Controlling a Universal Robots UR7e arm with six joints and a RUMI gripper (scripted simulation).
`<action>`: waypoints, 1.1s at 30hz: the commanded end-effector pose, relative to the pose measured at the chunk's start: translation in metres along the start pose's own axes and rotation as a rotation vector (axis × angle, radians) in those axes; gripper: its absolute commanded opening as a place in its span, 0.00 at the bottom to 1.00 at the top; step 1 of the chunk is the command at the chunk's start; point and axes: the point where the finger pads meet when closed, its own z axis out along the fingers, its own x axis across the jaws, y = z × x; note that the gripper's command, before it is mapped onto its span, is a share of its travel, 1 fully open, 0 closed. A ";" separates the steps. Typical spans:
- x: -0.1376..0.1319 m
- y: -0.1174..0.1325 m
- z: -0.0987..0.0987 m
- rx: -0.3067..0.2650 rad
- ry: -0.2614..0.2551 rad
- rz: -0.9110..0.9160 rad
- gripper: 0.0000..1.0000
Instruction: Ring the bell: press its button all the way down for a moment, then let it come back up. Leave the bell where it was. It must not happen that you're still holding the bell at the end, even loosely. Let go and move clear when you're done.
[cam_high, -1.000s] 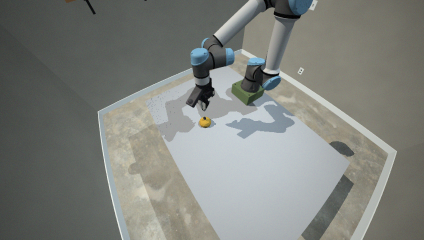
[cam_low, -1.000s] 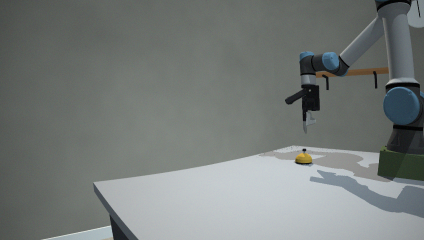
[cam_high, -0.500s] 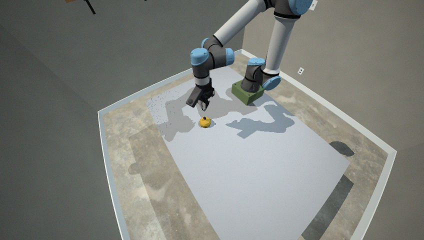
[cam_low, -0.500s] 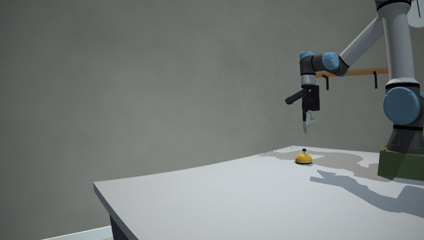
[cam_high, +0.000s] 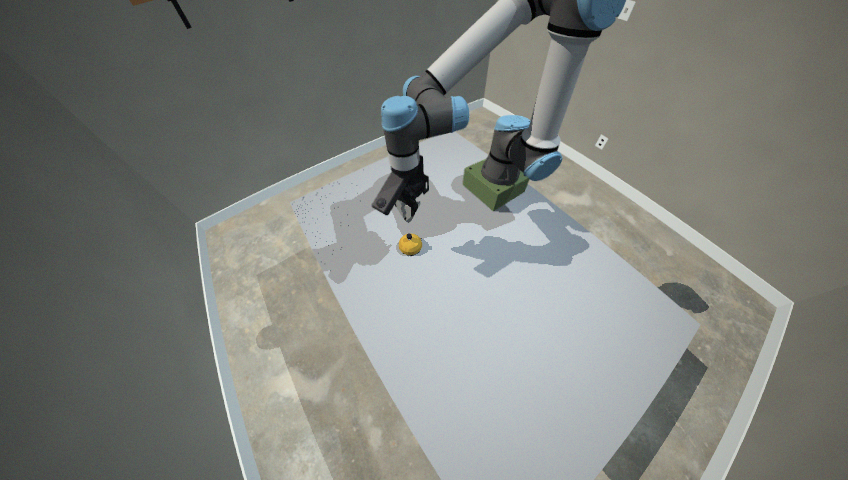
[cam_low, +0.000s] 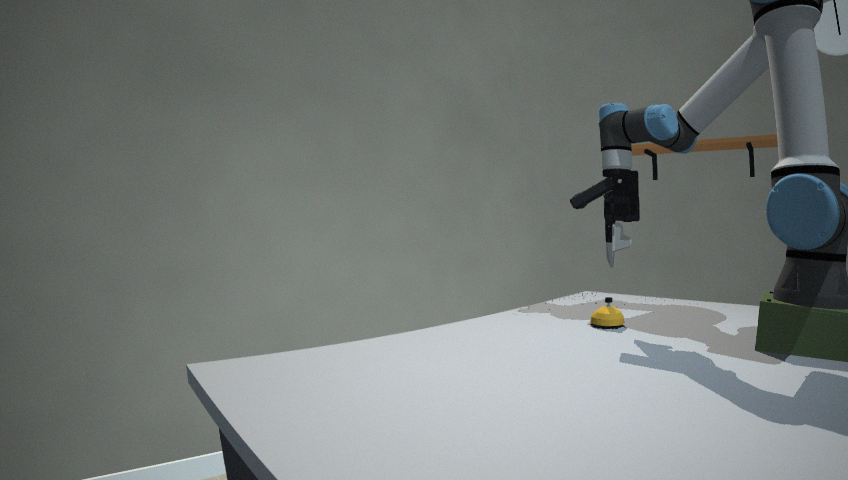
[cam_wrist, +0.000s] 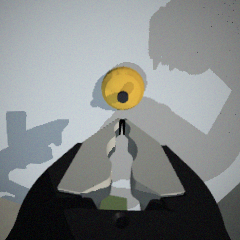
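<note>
The gripper (cam_low: 611, 261) was closed with nothing between its fingers, pointing straight down above the yellow bell (cam_low: 606, 317) and clearly apart from it. The bell stood on the grey table (cam_low: 416, 386), at the far right part, left of the green base (cam_low: 791, 339). Its black button (cam_low: 608, 300) was up.
</note>
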 end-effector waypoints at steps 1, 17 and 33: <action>0.000 0.000 0.000 0.001 0.001 0.000 0.00; 0.000 0.000 0.000 0.001 0.000 0.000 0.00; 0.000 -0.001 0.010 0.001 -0.002 0.000 0.00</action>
